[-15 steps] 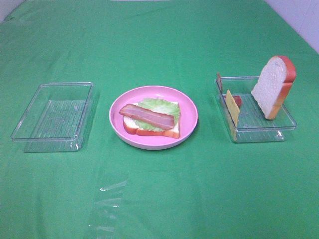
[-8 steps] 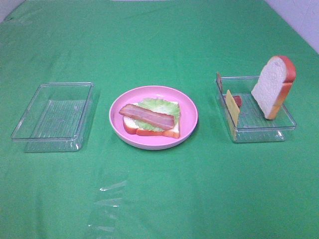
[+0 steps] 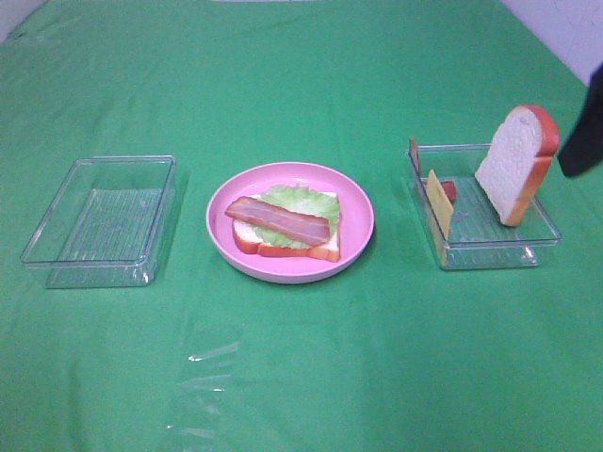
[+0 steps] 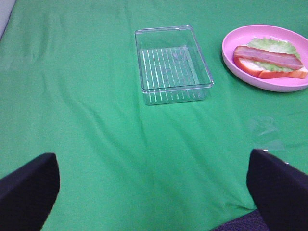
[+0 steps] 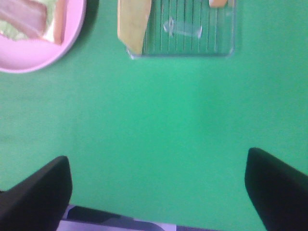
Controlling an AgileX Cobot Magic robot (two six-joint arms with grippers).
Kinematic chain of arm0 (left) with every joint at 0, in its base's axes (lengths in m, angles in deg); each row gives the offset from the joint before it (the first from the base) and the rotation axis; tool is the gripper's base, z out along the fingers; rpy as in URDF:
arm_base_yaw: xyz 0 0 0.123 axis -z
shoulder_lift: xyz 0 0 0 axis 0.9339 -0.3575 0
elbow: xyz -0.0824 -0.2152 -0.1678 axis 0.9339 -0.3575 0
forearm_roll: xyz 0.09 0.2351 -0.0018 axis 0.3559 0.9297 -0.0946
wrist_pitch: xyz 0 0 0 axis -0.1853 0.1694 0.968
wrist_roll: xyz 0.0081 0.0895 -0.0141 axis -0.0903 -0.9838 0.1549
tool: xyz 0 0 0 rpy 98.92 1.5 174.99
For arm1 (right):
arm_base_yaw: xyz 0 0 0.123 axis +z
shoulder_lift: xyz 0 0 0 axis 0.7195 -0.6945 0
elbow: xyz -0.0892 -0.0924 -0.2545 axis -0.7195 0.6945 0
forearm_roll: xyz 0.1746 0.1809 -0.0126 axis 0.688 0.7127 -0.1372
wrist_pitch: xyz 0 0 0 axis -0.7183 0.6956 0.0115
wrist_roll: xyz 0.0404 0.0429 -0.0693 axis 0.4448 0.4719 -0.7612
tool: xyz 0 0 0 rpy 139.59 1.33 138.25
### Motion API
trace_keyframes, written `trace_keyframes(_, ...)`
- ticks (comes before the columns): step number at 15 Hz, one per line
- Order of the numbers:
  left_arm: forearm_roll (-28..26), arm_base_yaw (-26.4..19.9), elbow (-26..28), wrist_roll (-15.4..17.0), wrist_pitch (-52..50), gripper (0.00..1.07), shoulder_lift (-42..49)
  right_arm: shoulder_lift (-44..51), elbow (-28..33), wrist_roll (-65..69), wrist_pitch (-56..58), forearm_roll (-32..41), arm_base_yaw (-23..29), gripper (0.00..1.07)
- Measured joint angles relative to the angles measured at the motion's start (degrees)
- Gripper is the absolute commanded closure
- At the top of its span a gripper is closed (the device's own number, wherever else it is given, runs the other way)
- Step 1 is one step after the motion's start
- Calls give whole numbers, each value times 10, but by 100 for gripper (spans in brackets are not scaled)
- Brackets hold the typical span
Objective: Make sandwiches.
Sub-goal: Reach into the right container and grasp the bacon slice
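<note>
The sandwich (image 3: 287,226) lies on the round pink plate (image 3: 358,212) in the middle of the table: one bread slice with green lettuce and a bacon strip on top. It shows again in the left wrist view (image 4: 269,60). A second bread slice (image 3: 516,162) leans upright in the clear right tray (image 3: 490,252), beside a yellow cheese slice (image 3: 438,202). A dark part of my right arm (image 3: 584,122) shows at the right edge, just beyond that bread. My right gripper (image 5: 156,192) is open over bare cloth, short of the cheese (image 5: 133,21). My left gripper (image 4: 154,192) is open too, holding nothing.
An empty clear tray (image 3: 104,221) stands left of the plate and appears in the left wrist view (image 4: 171,62). A small red-brown piece (image 3: 449,190) lies in the right tray behind the cheese. Green cloth covers the table, with a shiny clear patch (image 3: 203,386) near the front.
A dark part of my right arm has come into the exterior view at the right edge, next to the upright bread. Food and trays have not moved.
</note>
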Motion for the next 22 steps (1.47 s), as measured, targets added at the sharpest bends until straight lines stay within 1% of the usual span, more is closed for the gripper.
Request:
trace_keyframes(1, 0, 0, 0, 0, 0, 9, 0, -32, -34, 0, 6, 2, 0, 15)
trace_keyframes(3, 0, 0, 0, 0, 0, 9, 0, -145, -155, 0, 24, 17, 2, 15)
trace_keyframes(5, 0, 0, 0, 0, 0, 9, 0, -244, -281, 0, 46, 19, 25, 15)
trace_keyframes(7, 0, 0, 0, 0, 0, 9, 0, -328, -385, 1, 51, 18, 42, 15)
trace_keyframes(8, 0, 0, 0, 0, 0, 9, 0, -391, -454, 1, 51, 25, 46, 15)
trace_keyframes(9, 0, 0, 0, 0, 0, 9, 0, -425, -484, 2, 51, 36, 46, 15)
trace_keyframes(12, 0, 0, 0, 0, 0, 9, 0, -502, -535, 6, 50, 45, 46, 15)
trace_keyframes(18, 0, 1, 0, 0, 0, 9, 0, -576, -540, 12, 53, 54, 46, 15)
trace_keyframes(22, -1, 1, 0, 0, 0, 9, 0, -601, -540, 17, 53, 54, 46, 19)
